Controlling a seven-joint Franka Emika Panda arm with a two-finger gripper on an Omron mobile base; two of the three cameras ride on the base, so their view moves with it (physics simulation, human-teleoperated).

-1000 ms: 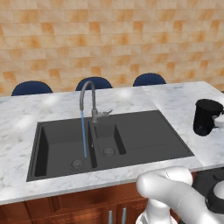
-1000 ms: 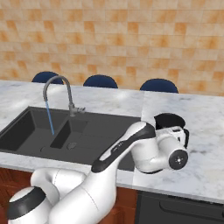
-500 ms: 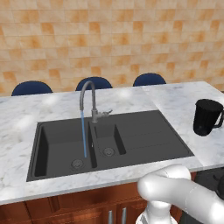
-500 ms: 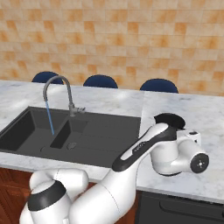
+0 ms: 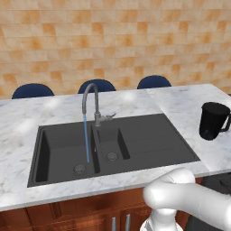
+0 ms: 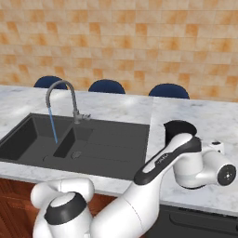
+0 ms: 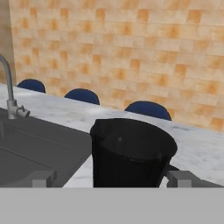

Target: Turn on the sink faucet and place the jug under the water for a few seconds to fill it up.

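Observation:
The grey sink faucet (image 5: 90, 100) arches over the left basin of the dark sink (image 5: 149, 144), and a thin blue stream of water (image 5: 86, 140) runs from its spout down to the drain. On the marble counter right of the sink the black jug (image 5: 213, 121) stands upright. In the hand view the jug (image 7: 131, 151) is close ahead. My gripper (image 7: 111, 179) is open, one fingertip low on each side of the jug and nothing held. In the right base view my wrist hides the lower part of the jug (image 6: 179, 128). The faucet (image 6: 65, 98) and water (image 6: 53, 125) show at the left.
Three blue chair backs (image 5: 97, 85) rise behind the white marble counter (image 5: 27, 122), in front of an orange tiled wall. A dark appliance front is set under the counter at the near right. The sink's flat drainboard (image 6: 116, 139) lies between the faucet and the jug.
My hand has swung to the right along the counter's near side, settling in front of the jug. The jug has stayed put, and the water keeps running.

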